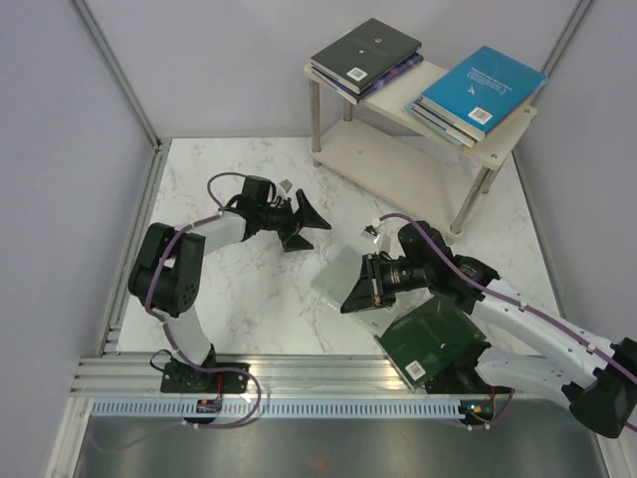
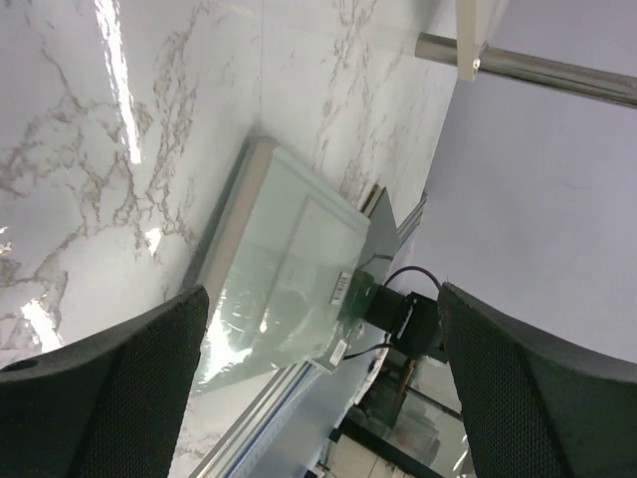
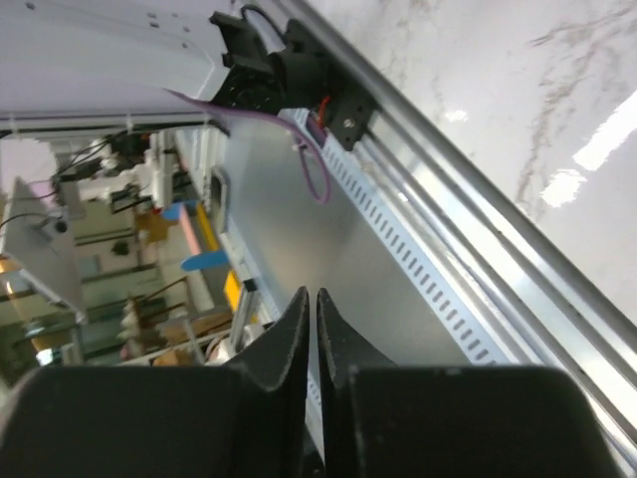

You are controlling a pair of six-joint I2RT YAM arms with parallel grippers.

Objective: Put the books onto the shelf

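Lying flat on the white marble table, a pale mint book sits near the middle, between the two arms and well apart from the shelf. The left gripper hangs just beyond the book's far side with its fingers spread wide and nothing between them. In the left wrist view the glossy mint cover fills the gap, its barcode sticker at the far end. The right gripper is high above the table, its jaws pressed together. In the right wrist view the two black fingertips meet with only a hairline between them and grasp nothing, pointing toward the metal rail along the table's near edge. They do not touch the mint book. A dark green book lies by the right arm at the near edge, a white barcode sticker on its near corner, which reaches over the rail. The shelf stands at the far right corner, a two-tier cream rack on thin metal legs. Its upper board carries two stacks: a black book on the left, lying on a purple one whose edge shows beneath, and a cyan book on the right, on top of a few others and jutting past the board's edge. Its lower board is bare where it shows.
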